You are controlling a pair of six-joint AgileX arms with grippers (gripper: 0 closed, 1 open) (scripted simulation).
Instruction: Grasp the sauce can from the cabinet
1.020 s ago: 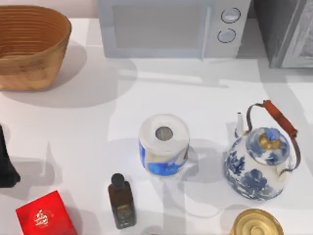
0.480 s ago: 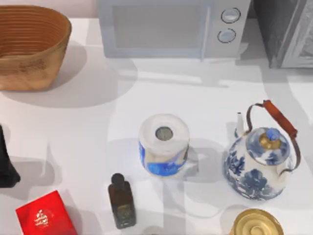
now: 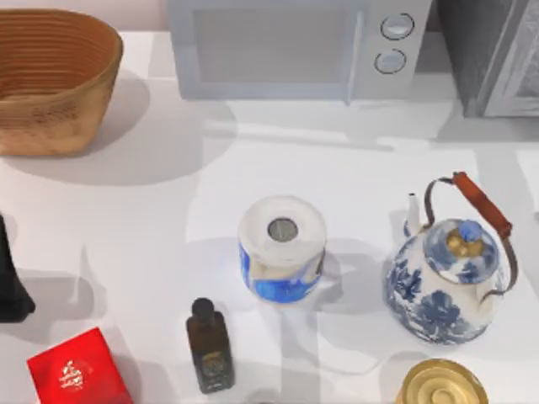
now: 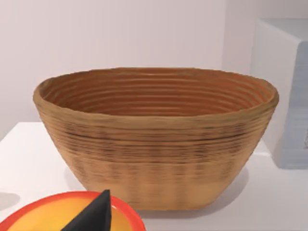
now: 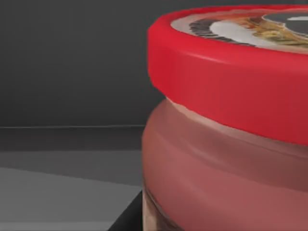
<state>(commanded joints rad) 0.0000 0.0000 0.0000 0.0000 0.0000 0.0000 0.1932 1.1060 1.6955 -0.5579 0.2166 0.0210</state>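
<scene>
Sauce can [image 5: 226, 125] sits inside the dark cabinet [image 3: 493, 55], very close to the right wrist camera.
It looks hard, smooth and light; hold its round side under the red lid. I cannot tell if either hand is open or closed.

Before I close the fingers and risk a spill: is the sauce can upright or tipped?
Upright. In the right wrist view the sauce can stands on the cabinet's dark floor, its red lid on top.

table [image 3: 126, 219] | basket [image 3: 50, 80] | microwave [image 3: 286, 50] | teapot [image 3: 446, 282] | bottle [image 3: 209, 347]
</scene>
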